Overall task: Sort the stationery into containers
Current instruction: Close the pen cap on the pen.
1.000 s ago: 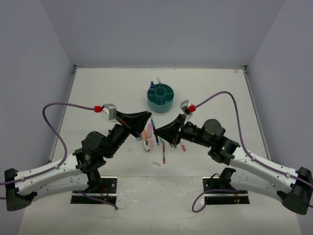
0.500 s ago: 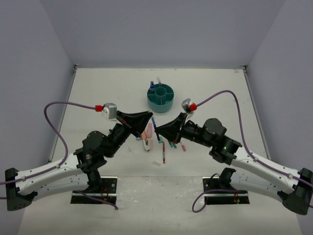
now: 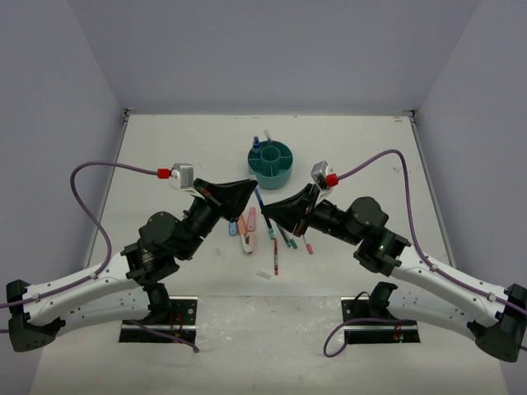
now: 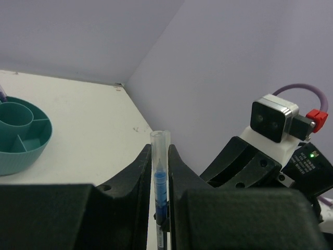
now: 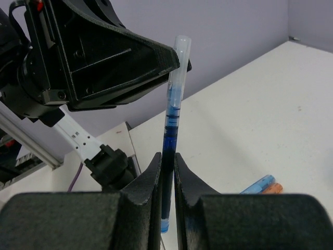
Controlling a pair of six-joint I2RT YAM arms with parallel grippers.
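A blue pen [image 3: 258,198] with a clear cap is held above the table between both grippers. My left gripper [image 3: 249,186] is shut on its capped end [image 4: 159,179], and the clear cap sticks out past the fingertips. My right gripper [image 3: 266,212] is shut on the pen's lower, dark blue part [image 5: 171,114]. The teal round organiser [image 3: 272,163] stands just beyond them and shows at the left of the left wrist view [image 4: 21,133]. It holds a blue marker [image 3: 257,148] in its left compartment.
More stationery lies on the table under the grippers: a pink marker [image 3: 251,219], an orange marker [image 3: 244,225], thin pens [image 3: 275,248] [image 3: 307,243] and a small white eraser [image 3: 263,274]. A blue and an orange marker [image 5: 260,184] lie side by side. Grey walls enclose the table.
Both grippers have risen slightly and shifted towards the organiser, keeping the blue pen between them. The things on the table have not moved.
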